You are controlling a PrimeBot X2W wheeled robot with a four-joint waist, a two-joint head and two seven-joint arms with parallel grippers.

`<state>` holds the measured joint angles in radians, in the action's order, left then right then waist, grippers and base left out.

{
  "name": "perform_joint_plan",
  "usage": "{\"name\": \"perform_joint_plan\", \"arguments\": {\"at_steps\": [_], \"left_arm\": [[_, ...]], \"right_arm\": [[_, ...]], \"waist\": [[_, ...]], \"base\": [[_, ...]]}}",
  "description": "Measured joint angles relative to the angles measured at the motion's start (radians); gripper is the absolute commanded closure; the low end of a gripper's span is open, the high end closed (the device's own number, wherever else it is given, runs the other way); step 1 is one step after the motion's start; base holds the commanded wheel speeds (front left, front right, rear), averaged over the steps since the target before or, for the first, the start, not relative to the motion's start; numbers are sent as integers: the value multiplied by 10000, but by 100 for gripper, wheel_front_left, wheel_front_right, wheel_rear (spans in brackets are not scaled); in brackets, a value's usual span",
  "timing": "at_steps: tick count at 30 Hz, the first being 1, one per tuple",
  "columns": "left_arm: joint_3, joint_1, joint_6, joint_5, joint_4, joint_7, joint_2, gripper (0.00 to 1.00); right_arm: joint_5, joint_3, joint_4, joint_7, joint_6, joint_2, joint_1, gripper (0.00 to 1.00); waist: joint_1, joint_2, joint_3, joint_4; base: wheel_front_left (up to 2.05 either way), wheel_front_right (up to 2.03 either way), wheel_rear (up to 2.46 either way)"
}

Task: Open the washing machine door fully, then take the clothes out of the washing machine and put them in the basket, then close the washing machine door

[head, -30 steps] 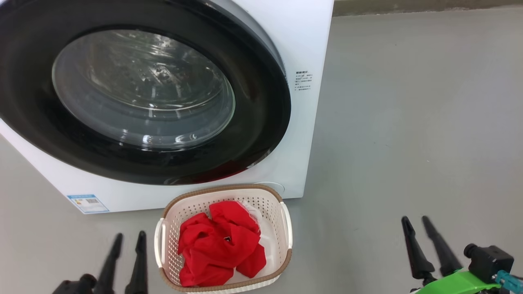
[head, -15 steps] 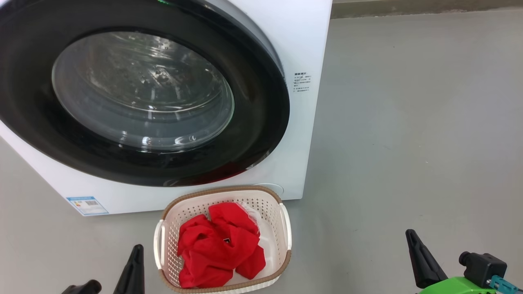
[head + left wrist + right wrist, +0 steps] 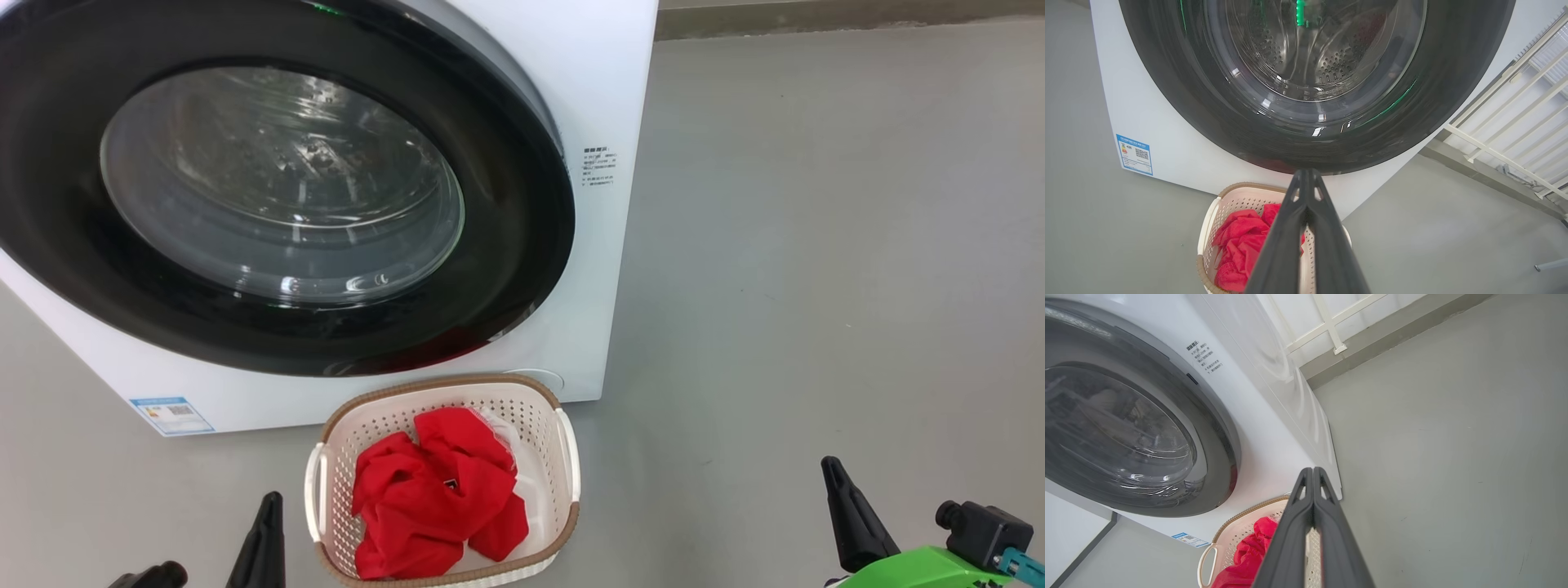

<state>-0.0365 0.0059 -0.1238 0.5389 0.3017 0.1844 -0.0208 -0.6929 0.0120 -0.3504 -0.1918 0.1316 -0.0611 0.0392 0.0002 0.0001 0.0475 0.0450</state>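
Door (image 3: 282,188) cropped at top, clothes (image 3: 433,506) half-hidden in basket (image 3: 371,425), left gripper (image 3: 1306,173) and right gripper (image 3: 1312,470) pressed together

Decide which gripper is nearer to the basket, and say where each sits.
Left. The left gripper sits close to the left of the basket; the right gripper is far off to its right.

The black-rimmed washing machine door (image 3: 514,269) sits shut against the white washing machine (image 3: 608,73), and just in front stands the cream, brown-rimmed basket (image 3: 445,385) holding the crumpled red clothes (image 3: 429,502).
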Motion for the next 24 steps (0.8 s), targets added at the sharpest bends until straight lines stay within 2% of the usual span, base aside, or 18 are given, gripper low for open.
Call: {"name": "perform_joint_plan", "arguments": {"at_steps": [24], "left_arm": [[-75, -60, 0, 2489, -36, -694, -10, 100]], "right_arm": [[-2071, -311, 192, 696, 0, 10, -70, 100]], "waist": [[-1, 0, -104, -106]], "base": [[0, 0, 0]]}}
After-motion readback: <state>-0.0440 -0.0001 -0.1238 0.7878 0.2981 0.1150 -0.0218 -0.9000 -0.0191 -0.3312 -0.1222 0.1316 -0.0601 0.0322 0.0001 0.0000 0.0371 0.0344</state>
